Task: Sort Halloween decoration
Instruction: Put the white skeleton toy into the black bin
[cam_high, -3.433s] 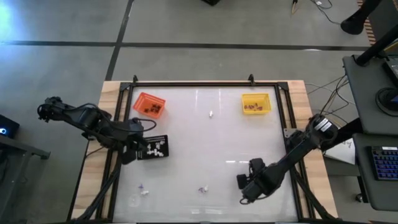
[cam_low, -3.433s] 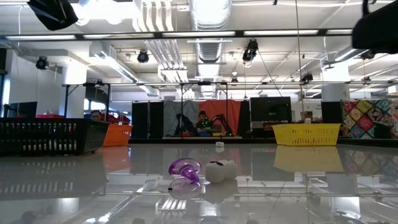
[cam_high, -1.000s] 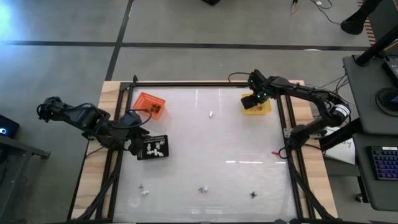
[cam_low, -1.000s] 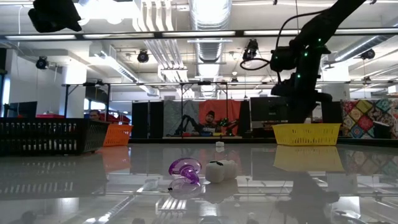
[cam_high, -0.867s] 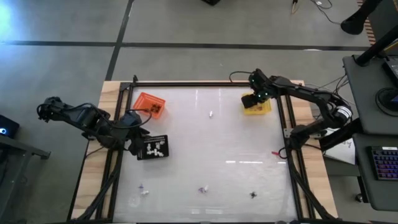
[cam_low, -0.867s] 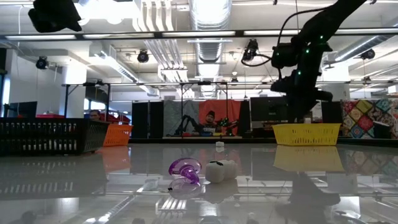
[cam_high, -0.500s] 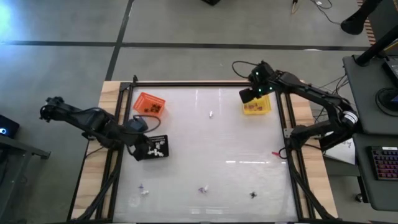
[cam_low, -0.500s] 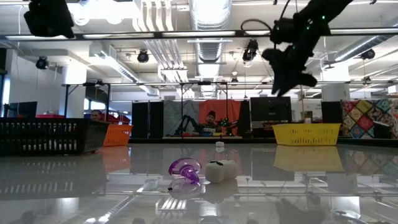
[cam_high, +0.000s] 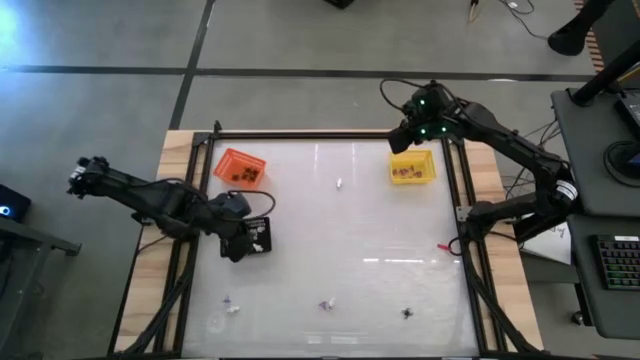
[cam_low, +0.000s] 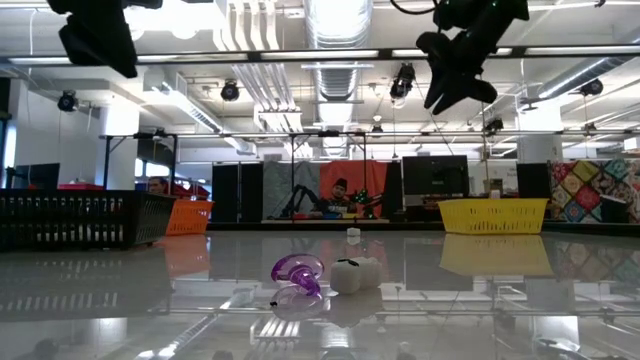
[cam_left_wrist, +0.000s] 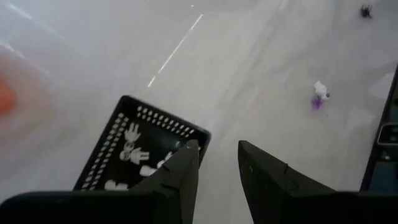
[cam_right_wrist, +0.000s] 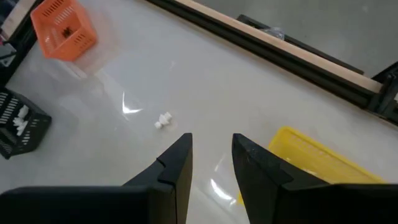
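White glossy tabletop (cam_high: 350, 230) is what you're working on, with three little trays on it. Going by the high view as a clock face: your orange tray (cam_high: 240, 168) sits out around 10 o'clock, the yellow tray (cam_high: 412, 167) around 1 o'clock, and the black tray (cam_high: 255, 236) at about 9, a bit closer to the middle.

Your left gripper (cam_high: 238, 243) hangs right over the near-left corner of that black tray. In the left wrist view you can see its fingers (cam_left_wrist: 180, 174) standing a little apart with nothing between them, and the white trinkets (cam_left_wrist: 134, 152) lying inside the black tray just beyond the fingertips.

Your right gripper (cam_high: 405, 138) is up high at 1 o'clock, over the far rim of the yellow tray and the table's frame. The right wrist view shows those fingers (cam_right_wrist: 177, 163) parted too, and empty. Orange-brown bits (cam_high: 404, 173) sit in the yellow tray, and dark bits (cam_high: 243, 174) in the orange one.

Loose Halloween decoration on the table:
- a small white piece (cam_high: 339, 183) at about 12, between the orange and yellow trays
- a purple-and-white pair (cam_high: 326, 304) down at 6, which the low view shows as a purple curl (cam_low: 297, 272) touching a white lump (cam_low: 355, 274)
- a tiny black one (cam_high: 406, 313) around 5
- a couple of pale ones (cam_high: 231, 306) at 7

There's also a red bit (cam_high: 443, 246) by the right rail at 3, too small to tell what it is.
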